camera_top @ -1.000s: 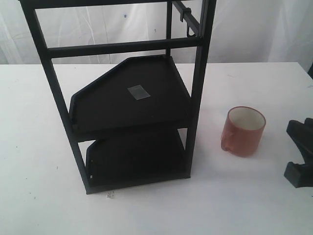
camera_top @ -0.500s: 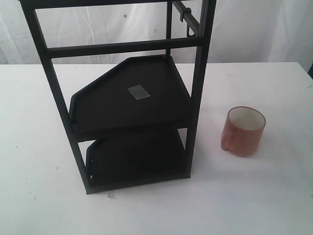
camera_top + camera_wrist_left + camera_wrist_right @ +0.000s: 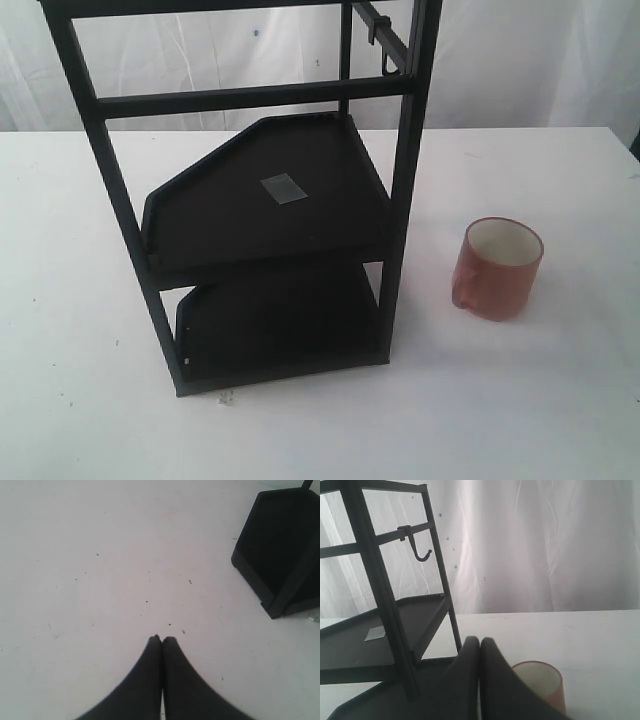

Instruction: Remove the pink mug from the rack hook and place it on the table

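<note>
No longer catches the right gripper at the right edge of the exterior view, where it sat as a dark shape beside the pink mug a second back. Shows it now only through its own wrist camera, drawn back with the mug just beyond its tips, fingers pressed together on nothing. Leaves the mug exactly as half a second ago: upright on the table, white inside up, near the rack on its right side but clear of it. Leaves the hook bare. Finds the left gripper likewise closed and empty, low over white tabletop near the rack's lower shelf. Reads as task done: unhooked, set down, released, arm retreated.
</note>
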### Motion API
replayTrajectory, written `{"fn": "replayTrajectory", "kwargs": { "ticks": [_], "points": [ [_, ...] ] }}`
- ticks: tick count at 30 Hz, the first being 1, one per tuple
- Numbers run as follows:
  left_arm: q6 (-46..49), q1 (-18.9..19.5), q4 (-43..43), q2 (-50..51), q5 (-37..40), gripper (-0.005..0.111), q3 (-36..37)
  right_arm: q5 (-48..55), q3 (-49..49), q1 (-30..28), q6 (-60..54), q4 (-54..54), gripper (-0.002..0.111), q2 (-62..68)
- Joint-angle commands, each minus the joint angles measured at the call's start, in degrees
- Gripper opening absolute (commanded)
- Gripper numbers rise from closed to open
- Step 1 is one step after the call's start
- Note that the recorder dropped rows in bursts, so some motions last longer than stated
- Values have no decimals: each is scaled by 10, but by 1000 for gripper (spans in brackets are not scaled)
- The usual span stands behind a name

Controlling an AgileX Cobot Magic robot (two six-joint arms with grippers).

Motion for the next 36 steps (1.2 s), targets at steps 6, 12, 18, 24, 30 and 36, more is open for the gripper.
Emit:
{"fn": "replayTrajectory", "kwargs": {
  "ticks": [6,12,18,24,30,36],
  "points": [
    [-1,-1,-4,-3,-1,0,1,-10,-5,0,-7,0,0,-3],
    [-1,-1,-4,-3,-1,0,1,-89,-14,-1,-33,-14,0,-3],
    [-1,-1,-4,-3,-1,0,1,68,-124,-66,-82,-23,0,20],
    [-1,-1,-4,-3,-1,0,1,117,-179,-122,-87,-34,0,24],
    [-1,-1,-4,-3,-1,0,1,167,-200,-175,-102,-38,0,11],
    [-1,-1,-4,-3,-1,0,1,190,-185,-202,-103,-36,0,-27]
  ]
}}
